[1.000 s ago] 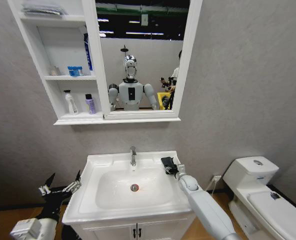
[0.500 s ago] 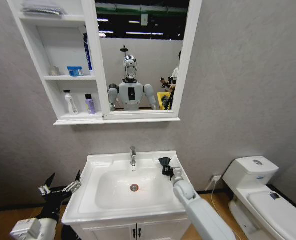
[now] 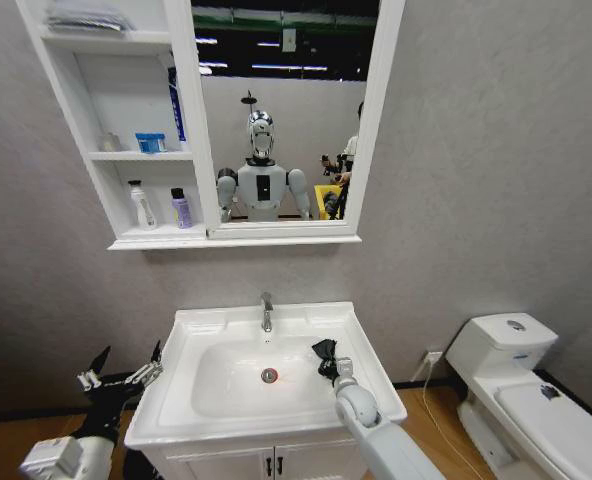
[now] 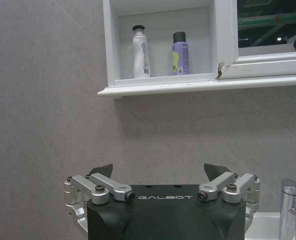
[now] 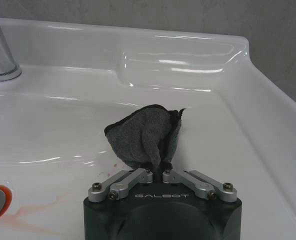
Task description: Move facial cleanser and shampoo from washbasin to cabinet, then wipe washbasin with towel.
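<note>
Head view: wiping step judged in hand, two bottles [image 3: 159, 206] already standing on the cabinet [image 3: 126, 130] shelf. Right claw [image 3: 328, 362] down inside the washbasin [image 3: 266, 375], towel [image 3: 324, 350] on the bowl's right slope; next, probably a sweep toward the drain. Left wrist view: left claw [image 4: 158, 172] spread wide, holding nothing, parked beside the basin. Right wrist view: right claw clenched on the grey towel, cloth bunched above the tips, touching wet ceramic.
</note>
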Controlling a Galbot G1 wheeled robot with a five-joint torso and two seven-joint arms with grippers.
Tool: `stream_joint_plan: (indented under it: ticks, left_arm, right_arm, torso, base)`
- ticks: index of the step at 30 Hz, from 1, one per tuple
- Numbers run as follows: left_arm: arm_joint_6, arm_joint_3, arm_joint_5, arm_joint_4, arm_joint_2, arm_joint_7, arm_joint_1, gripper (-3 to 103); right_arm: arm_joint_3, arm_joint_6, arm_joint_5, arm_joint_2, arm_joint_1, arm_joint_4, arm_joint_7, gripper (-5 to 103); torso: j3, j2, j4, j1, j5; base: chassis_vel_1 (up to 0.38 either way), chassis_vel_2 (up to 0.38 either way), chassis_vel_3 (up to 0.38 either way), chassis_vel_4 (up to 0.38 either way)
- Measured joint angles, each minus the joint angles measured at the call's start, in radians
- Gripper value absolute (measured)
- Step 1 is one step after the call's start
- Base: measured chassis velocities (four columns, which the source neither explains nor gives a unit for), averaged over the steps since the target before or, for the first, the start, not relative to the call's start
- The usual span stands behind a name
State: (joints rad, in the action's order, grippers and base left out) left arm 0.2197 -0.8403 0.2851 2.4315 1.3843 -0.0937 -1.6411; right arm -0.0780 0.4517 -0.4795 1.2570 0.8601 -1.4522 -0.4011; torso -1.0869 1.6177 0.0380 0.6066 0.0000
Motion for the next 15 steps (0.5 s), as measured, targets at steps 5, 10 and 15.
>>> stream_joint_plan:
  ticks: [5, 10, 15]
  left_arm:
    - [0.0, 0.0, 0.0, 0.0, 0.0, 0.0, 0.0, 100]
    - [0.0, 0.0, 0.0, 0.0, 0.0, 0.0, 0.0, 100]
    - [0.0, 0.0, 0.0, 0.0, 0.0, 0.0, 0.0, 100]
  right_arm:
    - [0.007, -0.014, 0.029, 0.032, -0.016, 0.055, 0.03, 4]
    - [0.016, -0.026, 0.06, 0.061, -0.034, 0.103, 0.057, 4]
    - [0.018, -0.082, 0.124, 0.101, -0.06, 0.203, 0.155, 4]
  torso:
    - [0.0, 0.0, 0.0003, 0.0, 0.0]
    - [0.0, 0.0, 0.0005, 0.0, 0.0]
    - [0.0, 0.0, 0.0005, 0.0, -0.0001]
  base:
    - [0.0, 0.0, 0.0, 0.0]
    - [0.0, 0.0, 0.0, 0.0]
    - [0.0, 0.0, 0.0, 0.0]
